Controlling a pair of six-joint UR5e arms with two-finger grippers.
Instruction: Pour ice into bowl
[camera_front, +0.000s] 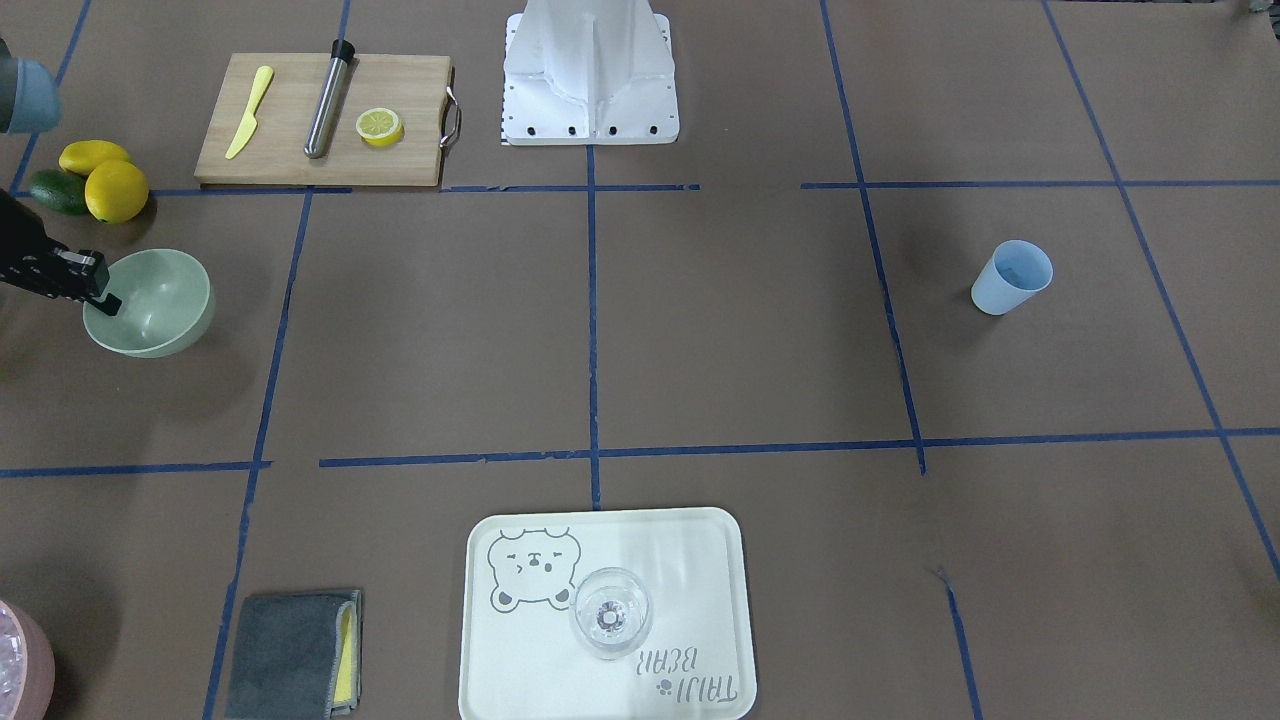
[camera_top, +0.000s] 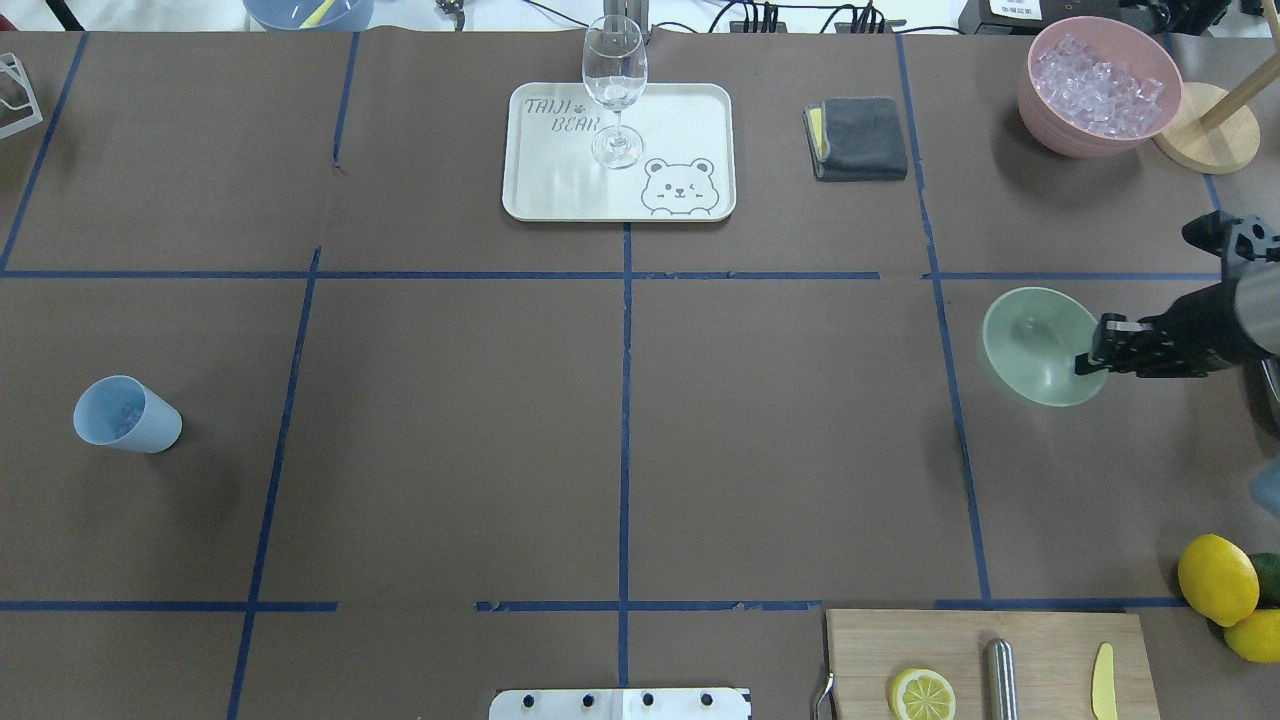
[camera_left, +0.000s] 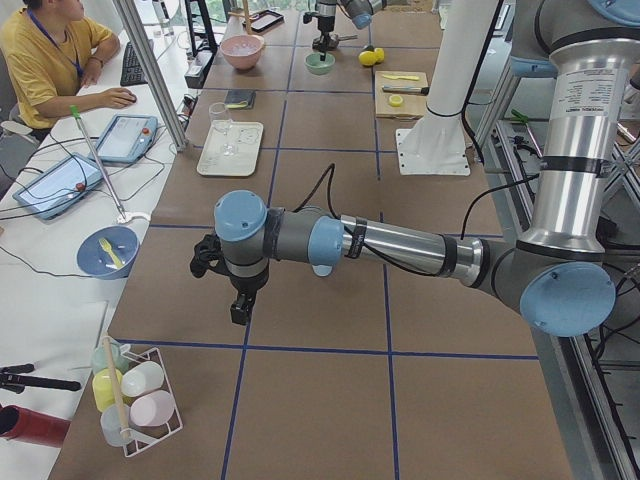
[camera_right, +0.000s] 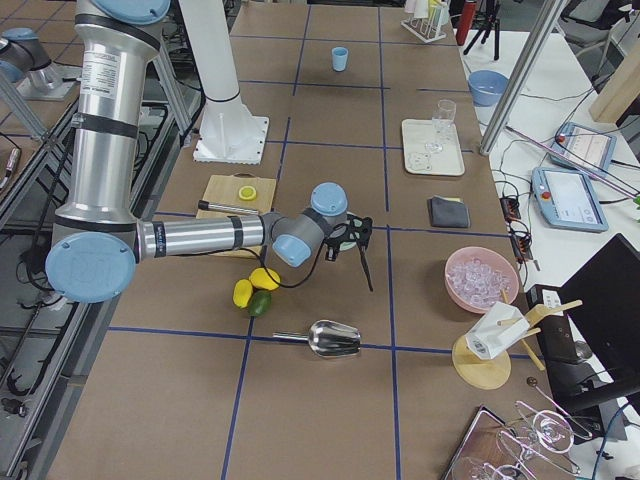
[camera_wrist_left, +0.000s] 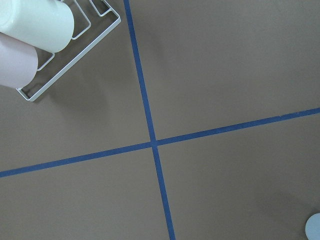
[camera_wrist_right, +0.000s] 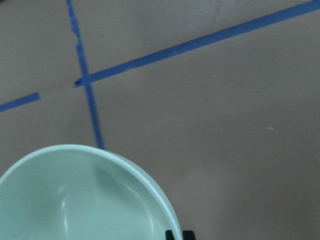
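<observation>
From the overhead camera I saw the right arm come in low from the 3 o'clock edge of the counter (camera_top: 620, 450). Its forearm lay nearly level and its wrist pointed toward 9 o'clock. The right pincer (camera_top: 1092, 358) was closed on the 3 o'clock rim of the bowl (camera_top: 1035, 345). It held the bowl tilted, with the mouth turned up and toward 9 o'clock. In the front-facing view the same dark fingers (camera_front: 106, 302) pinched the rim while a shadow lay on the paper under the bowl. My right wrist camera showed the pale green inside of the bowl, which looked empty, and the tips of the fingers at its rim.

The ice (camera_top: 1098, 82) sat heaped in the pink container (camera_top: 1040, 125), toward 12 o'clock from the bowl and well apart from it.

The left arm showed only in the left side view. Its forearm reached out level over the counter and its wrist was bent so that the left pincer (camera_left: 240, 314) pointed straight down above the paper, touching nothing. I could not tell whether that pincer was open or closed. Its wrist camera showed crossed blue tape lines, a wire rack (camera_wrist_left: 75, 55) at 11 o'clock, and the edge of the blue cup (camera_wrist_left: 314, 227) at 5 o'clock.
</observation>
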